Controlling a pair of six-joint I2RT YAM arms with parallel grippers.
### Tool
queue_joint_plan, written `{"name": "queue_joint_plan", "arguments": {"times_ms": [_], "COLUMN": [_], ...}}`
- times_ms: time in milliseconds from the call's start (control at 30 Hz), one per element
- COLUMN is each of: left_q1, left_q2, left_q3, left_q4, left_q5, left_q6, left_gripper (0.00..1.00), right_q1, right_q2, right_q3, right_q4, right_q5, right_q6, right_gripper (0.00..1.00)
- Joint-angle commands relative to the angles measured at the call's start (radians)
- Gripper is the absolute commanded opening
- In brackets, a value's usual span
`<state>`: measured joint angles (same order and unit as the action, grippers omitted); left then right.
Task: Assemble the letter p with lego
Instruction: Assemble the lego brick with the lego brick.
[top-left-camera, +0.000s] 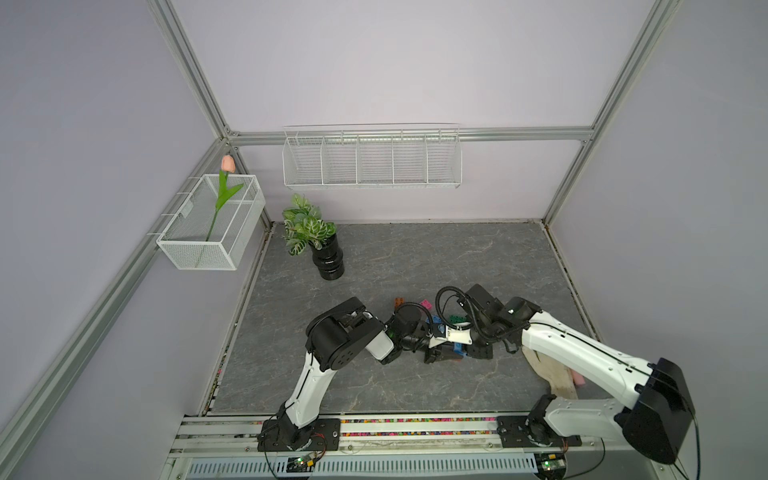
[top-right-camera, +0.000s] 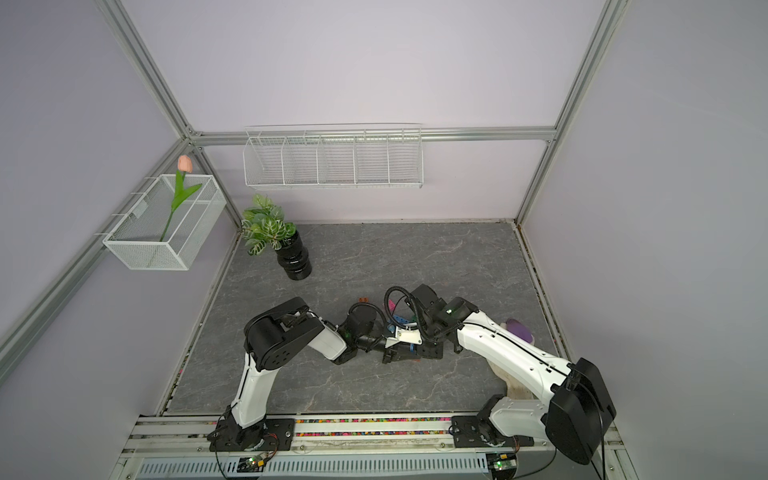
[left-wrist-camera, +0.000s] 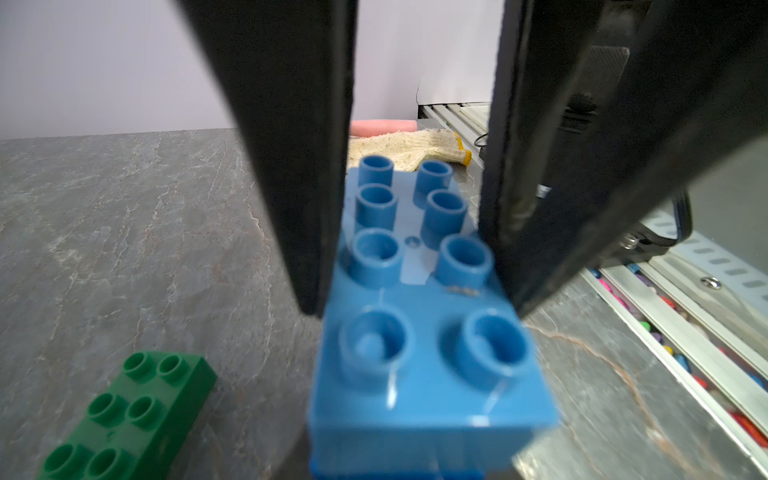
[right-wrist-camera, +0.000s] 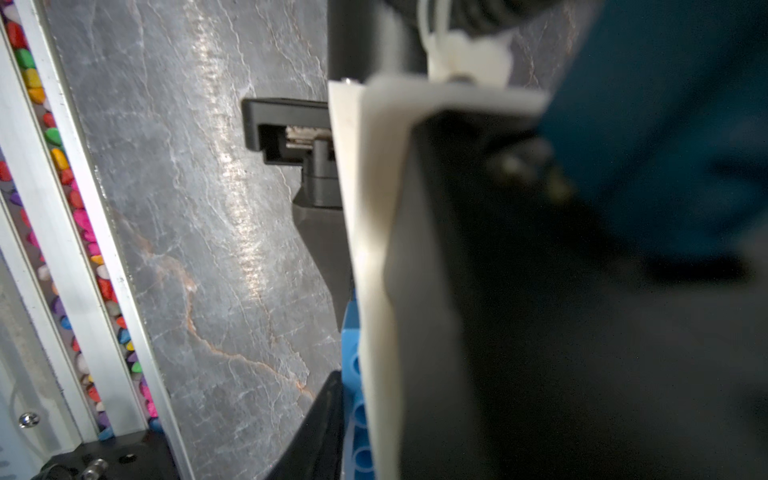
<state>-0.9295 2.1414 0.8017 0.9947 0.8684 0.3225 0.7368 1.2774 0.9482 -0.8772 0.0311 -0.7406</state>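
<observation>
Near the front middle of the tabletop (left-wrist-camera: 124, 249), a long blue brick (left-wrist-camera: 419, 374) is pinched across its width by the right gripper (left-wrist-camera: 415, 307), one finger against each long side, studs facing up. A darker blue edge shows beneath its near end, so it is judged to sit on another brick; whether the pair rests on the tabletop cannot be told. The left gripper is closed on blue lego too, just beside the right one. A green brick (left-wrist-camera: 129, 415) lies apart from the blue one. More lego is scattered behind the arms, among it a pink brick (top-left-camera: 426, 304) and an orange brick (top-left-camera: 400, 300).

The step in hand is judged to be the seating of the blue brick for the letter's stem. The pinch should be kept square and level. Pressure should be applied straight down over the studs rather than at one end, so that the brick is not levered loose. The neighbouring green brick should be left undisturbed.
</observation>
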Motion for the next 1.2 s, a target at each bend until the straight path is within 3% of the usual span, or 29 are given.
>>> {"name": "queue_joint_plan", "arguments": {"times_ms": [0,500,1167], "left_q1": [0.014,0.017,0.019], "left_q2": [0.095,0.104,0.115], "left_q3": [-0.051,-0.057,-0.061], "left_q4": [-0.254,-0.237,-0.221], "left_q5": [-0.086,-0.086,-0.082], "left_q6": [0.025,0.027,0.023], "left_gripper": [0.0,0.0,0.0], "right_q1": [-0.029,-0.072,-0.097], "right_q2": [0.044,0.065,0.234], "right_q3": [-0.041,-0.056,-0.094], "right_q4": [-0.014,-0.009,-0.038], "right_q5": [0.077,0.089,0.073], "right_q6": [0.006,0.015,-0.003], "right_gripper": [0.22,0.22,0.21]}}
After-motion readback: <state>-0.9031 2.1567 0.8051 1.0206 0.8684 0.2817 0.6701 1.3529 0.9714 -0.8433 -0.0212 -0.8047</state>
